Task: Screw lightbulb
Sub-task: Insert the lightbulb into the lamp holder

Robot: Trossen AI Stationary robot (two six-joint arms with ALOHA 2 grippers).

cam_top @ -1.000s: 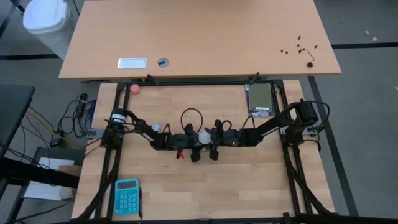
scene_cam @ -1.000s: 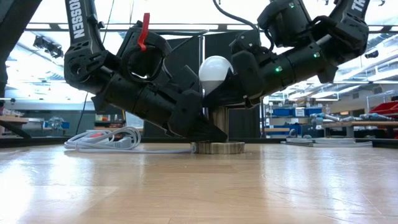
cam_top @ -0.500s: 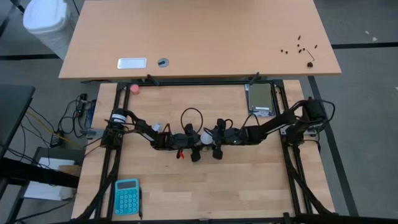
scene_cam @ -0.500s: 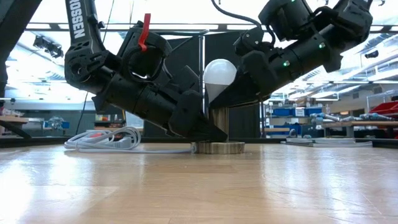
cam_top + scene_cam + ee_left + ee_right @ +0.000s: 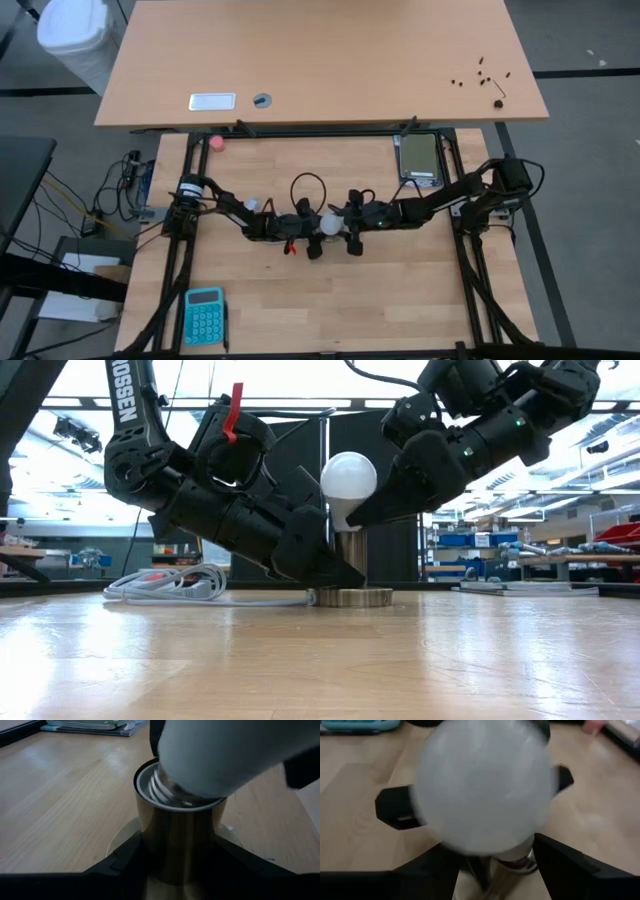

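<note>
The white lightbulb (image 5: 348, 478) stands a little tilted, with its screw base (image 5: 167, 790) in the mouth of a brass socket barrel (image 5: 350, 555). The barrel rises from a round base disc (image 5: 350, 598) at mid-table. My left gripper (image 5: 335, 568) comes from the table's left and is shut on the barrel. My right gripper (image 5: 372, 510) comes from the right, slanting down. It is open, with its fingers (image 5: 555, 857) on either side of the bulb's neck (image 5: 517, 860). I cannot tell whether they touch it. My left gripper pinches the brass socket barrel's lower half (image 5: 150, 860) between its two fingers, one on each side. The fingers come from the table's left, slanting a little downward. The barrel stays upright on its base disc on the table.
A coiled white cord (image 5: 170, 585) lies on the table to the left of the socket. A pink ball (image 5: 217, 142) sits at the far left, a teal calculator (image 5: 204, 315) at the near left, and a grey device (image 5: 418, 160) at the far right.
My right gripper has risen and drawn back a little toward the table's right edge, rolling slightly. In the low view it covered the right side of the bulb's globe a second ago; now the whole globe shows. The bulb stays in the socket.
</note>
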